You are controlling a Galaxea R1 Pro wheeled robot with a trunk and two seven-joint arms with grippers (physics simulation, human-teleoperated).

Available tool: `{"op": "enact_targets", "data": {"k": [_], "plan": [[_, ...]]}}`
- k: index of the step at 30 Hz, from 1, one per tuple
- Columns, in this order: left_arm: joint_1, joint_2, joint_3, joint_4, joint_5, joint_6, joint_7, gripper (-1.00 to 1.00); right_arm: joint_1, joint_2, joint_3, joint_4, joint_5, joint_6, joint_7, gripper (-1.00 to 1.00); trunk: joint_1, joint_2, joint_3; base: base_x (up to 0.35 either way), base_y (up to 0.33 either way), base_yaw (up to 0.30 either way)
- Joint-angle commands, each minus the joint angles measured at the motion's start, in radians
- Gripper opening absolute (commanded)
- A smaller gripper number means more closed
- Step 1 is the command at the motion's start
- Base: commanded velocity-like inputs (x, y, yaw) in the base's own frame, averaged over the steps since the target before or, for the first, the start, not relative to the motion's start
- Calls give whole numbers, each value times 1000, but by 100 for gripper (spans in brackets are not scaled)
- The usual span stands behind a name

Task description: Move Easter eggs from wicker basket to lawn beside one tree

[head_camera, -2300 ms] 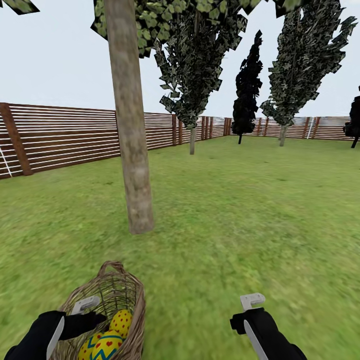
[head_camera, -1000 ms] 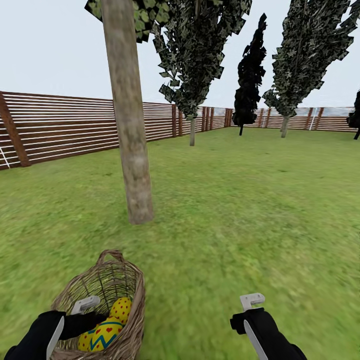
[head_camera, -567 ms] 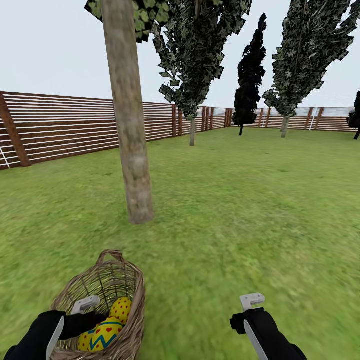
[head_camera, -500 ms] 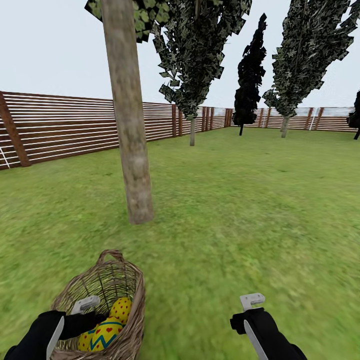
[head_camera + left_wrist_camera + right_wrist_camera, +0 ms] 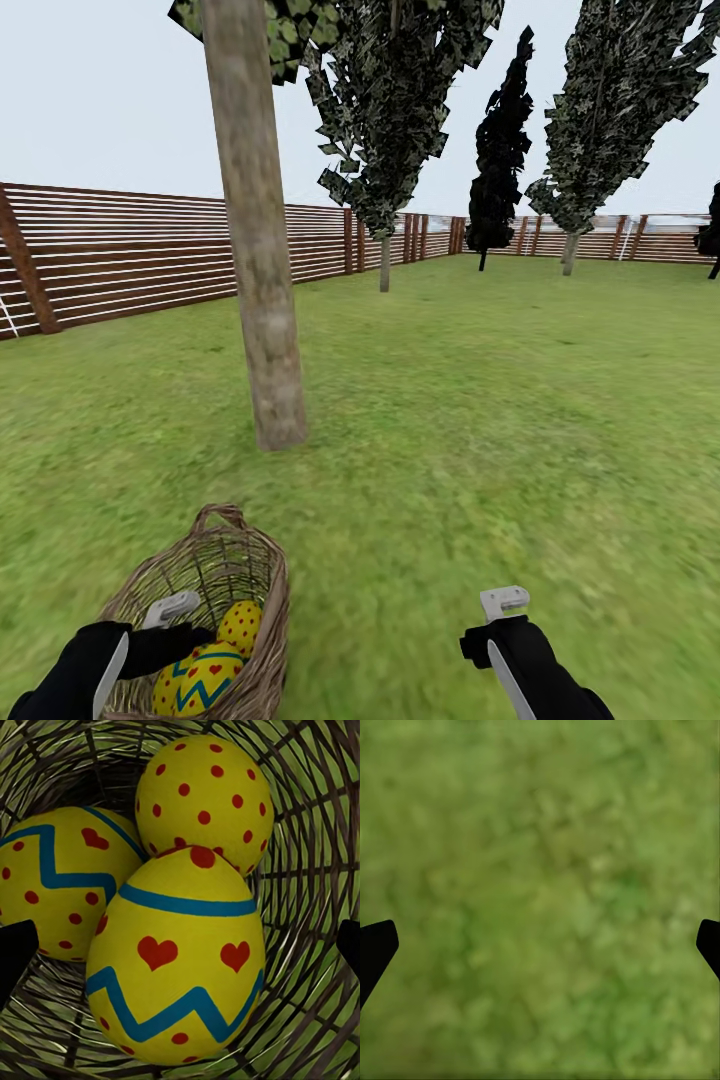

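Eggs (image 5: 176, 960) are lying in the wicker basket (image 5: 262, 570); left gripper (image 5: 180, 945) is poised above them, jaws spread. Right gripper (image 5: 540, 945) is hung over lawn (image 5: 480, 420), fingers apart.

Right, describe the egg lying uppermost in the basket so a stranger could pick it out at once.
Find the wicker basket on the lawn in front of the bare tree trunk. Of its three yellow eggs, take the heart egg lying on top. It alone shows two red hearts between a straight blue band and a blue zigzag.

3 eggs (image 5: 177, 960) in wicker basket (image 5: 225, 570) | on lawn (image 5: 480, 420) | near tree (image 5: 262, 300)
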Motion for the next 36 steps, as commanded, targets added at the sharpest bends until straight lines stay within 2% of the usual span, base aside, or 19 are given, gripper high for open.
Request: {"op": "enact_targets", "data": {"k": [1, 4, 17, 20, 27, 32, 36], "plan": [[-1, -1, 5, -1, -11, 4, -10, 100, 0, -1, 3, -1, -11, 3, -10, 100, 0, 0, -1, 1, 0, 0], [-1, -1, 5, -2, -11, 5, -10, 100, -1, -1, 3, -1, -11, 3, -10, 100, 0, 0, -1, 0, 0, 0], [-1, -2, 5, -2, -11, 6, -9, 100, -1, -1, 4, -1, -11, 3, -10, 100, 6, -3, -51, 0, 0, 0], [0, -2, 5, -2, -11, 6, -9, 100, -1, -1, 3, -1, -11, 3, -10, 100, 6, -3, -51, 0, 0, 0], [-1, -2, 5, -2, -11, 7, -9, 100, -1, -1, 2, -1, -11, 3, -10, 100, 9, -5, -78, 0, 0, 0], [-1, -2, 5, -2, -9, 6, -10, 100, -1, -1, 1, -1, -12, 4, -10, 100, 9, -5, -78, 0, 0, 0], [-1, -2, 5, -1, -9, 7, -10, 100, -1, -3, 0, -2, -13, 5, -10, 100, 11, -6, -94, 0, 0, 0]]}}
